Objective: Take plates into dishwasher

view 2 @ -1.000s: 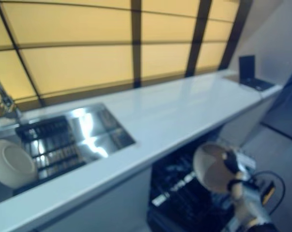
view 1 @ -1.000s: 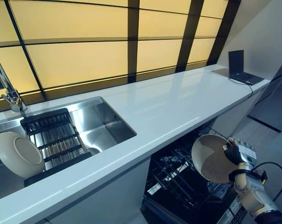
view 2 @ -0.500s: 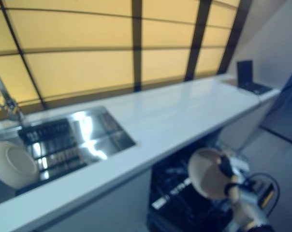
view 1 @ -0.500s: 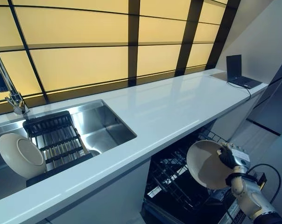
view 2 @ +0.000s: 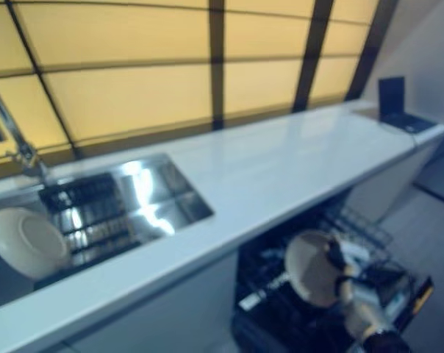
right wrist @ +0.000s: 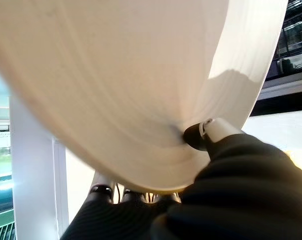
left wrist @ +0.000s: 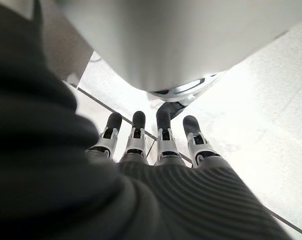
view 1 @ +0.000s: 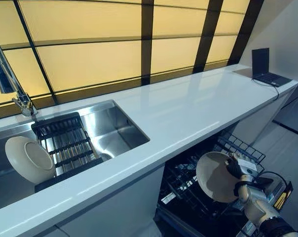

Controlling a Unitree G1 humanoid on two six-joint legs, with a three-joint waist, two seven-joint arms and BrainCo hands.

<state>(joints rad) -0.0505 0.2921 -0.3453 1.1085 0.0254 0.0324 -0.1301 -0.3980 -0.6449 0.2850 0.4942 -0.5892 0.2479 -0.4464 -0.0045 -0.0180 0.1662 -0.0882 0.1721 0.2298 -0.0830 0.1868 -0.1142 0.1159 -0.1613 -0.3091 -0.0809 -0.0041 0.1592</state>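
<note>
We are looking down at a long white desk (view 1: 188,108) running under big yellow window panes (view 1: 90,59) with dark bars between them. A shiny metal sink (view 1: 114,131) is sitting in the desk, with a tap (view 1: 11,84) standing at its far edge. A dark drying rack (view 1: 65,145) is lying in the sink, and one cream plate (view 1: 29,159) is leaning tilted against the rack's left side. A small open laptop (view 1: 267,66) is sitting at the far right end of the desk.

Under the desk, the dishwasher (view 1: 198,197) is standing open, and we are seeing its dark wire racks pulled out.

Our right hand (view 1: 238,170) is holding a second cream plate (view 1: 215,176) on its edge, just above the dishwasher racks. In the right wrist view the thumb (right wrist: 203,135) is pressing on the plate's face and the fingers are curling behind its rim.

Our left hand (left wrist: 156,150) is showing only in its own wrist view, with fingers straight and holding nothing.
</note>
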